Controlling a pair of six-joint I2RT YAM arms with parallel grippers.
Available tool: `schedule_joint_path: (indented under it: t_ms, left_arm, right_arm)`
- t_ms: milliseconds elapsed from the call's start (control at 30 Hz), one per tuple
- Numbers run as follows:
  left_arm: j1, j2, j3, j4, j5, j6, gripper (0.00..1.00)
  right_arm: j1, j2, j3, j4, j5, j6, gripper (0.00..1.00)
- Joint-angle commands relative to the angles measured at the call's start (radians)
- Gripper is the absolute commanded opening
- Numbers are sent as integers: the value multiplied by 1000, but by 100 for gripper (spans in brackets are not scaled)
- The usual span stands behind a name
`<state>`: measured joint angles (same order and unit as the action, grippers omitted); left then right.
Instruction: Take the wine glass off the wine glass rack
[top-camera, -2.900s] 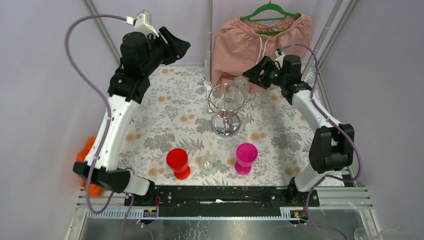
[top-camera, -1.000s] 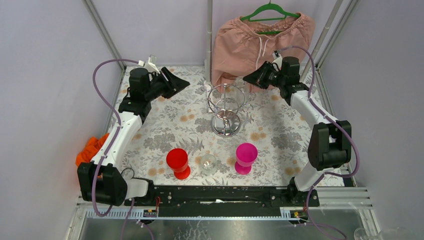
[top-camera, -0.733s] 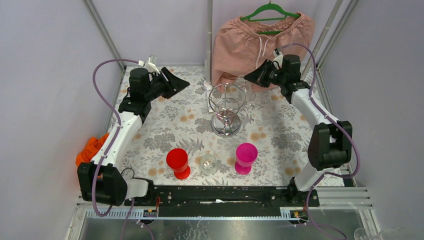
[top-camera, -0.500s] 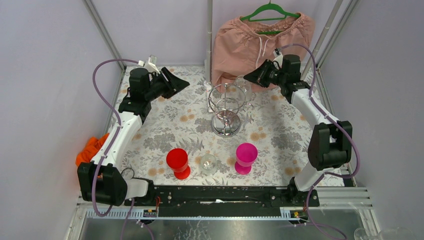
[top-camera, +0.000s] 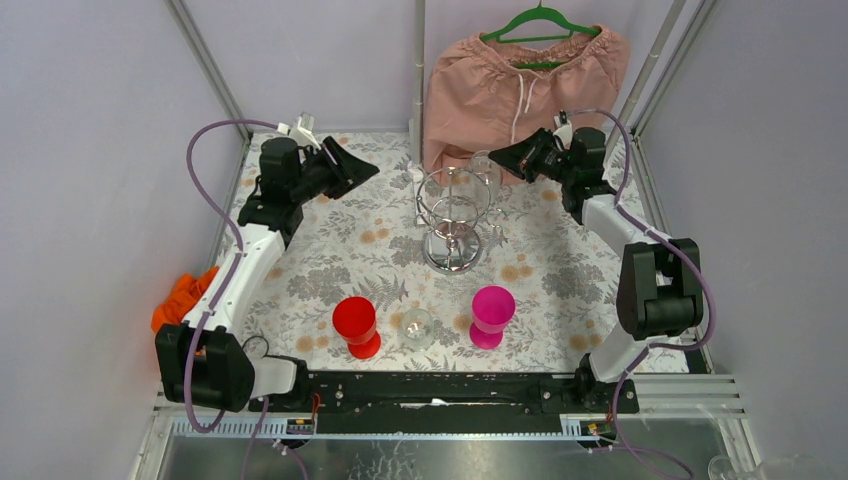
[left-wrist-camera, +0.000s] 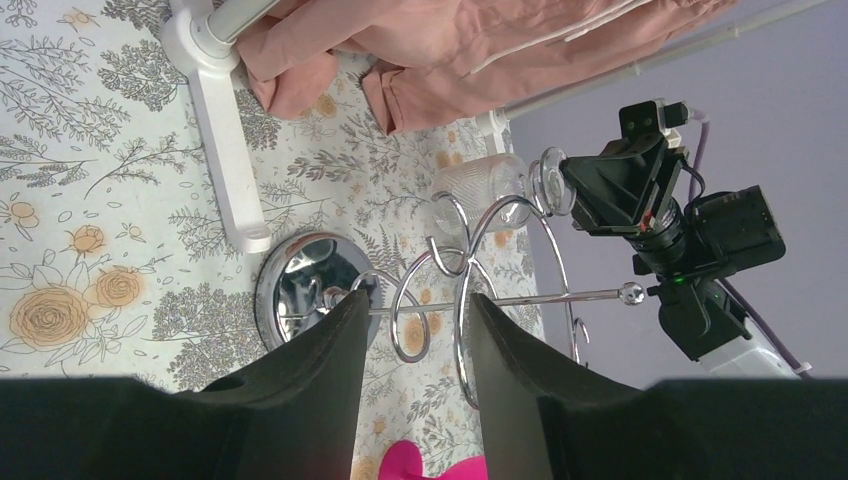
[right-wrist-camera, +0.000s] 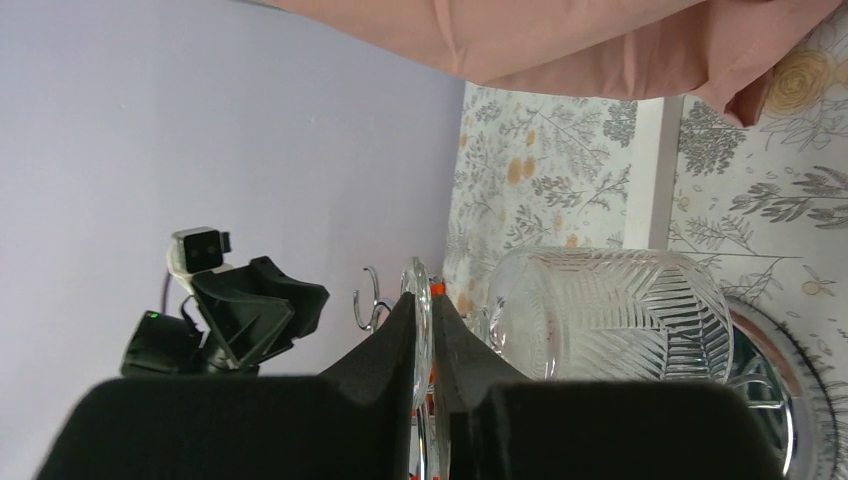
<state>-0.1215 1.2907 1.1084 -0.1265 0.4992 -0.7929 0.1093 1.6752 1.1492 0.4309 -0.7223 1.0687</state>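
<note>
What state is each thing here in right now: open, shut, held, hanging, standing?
wine glass: upside down, foot pinched.
wine glass rack: upright, the glass at its top ring.
right gripper: shut on the wine glass's foot.
left gripper: open, empty, apart from the rack.
red cup: standing, untouched.
pink cup: standing, untouched.
small clear glass: standing between them.
pink garment: hanging at the back.

Open worktop (top-camera: 330, 245) is left between the left hand (top-camera: 372, 168) and the rack (top-camera: 453, 215). Behind the rack, passage is blocked by the pole (top-camera: 418, 80) and the garment (top-camera: 520, 85). The near edge is lined by a red cup (top-camera: 355, 325), a clear glass (top-camera: 416, 326) and a pink cup (top-camera: 492, 314).
</note>
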Motion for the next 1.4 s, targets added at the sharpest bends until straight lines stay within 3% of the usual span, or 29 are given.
schedule_joint_path:
  t_ms: [0, 300, 567, 1033, 1367]
  left_arm:
    - [8, 11, -25, 46, -3, 18, 48]
    - [8, 25, -33, 57, 5, 18, 47]
    - [8, 31, -40, 58, 7, 21, 47]
    - [8, 28, -47, 64, 15, 23, 47]
    - [8, 15, -36, 61, 0, 20, 47]
  right_arm:
    - [-36, 14, -44, 302, -44, 182, 0]
    - [-46, 113, -75, 644, -96, 445, 0]
    - [-48, 146, -63, 694, -105, 488, 0]
    - [-144, 14, -29, 296, -45, 183, 0]
    - [-198, -112, 16, 99, -25, 51, 0]
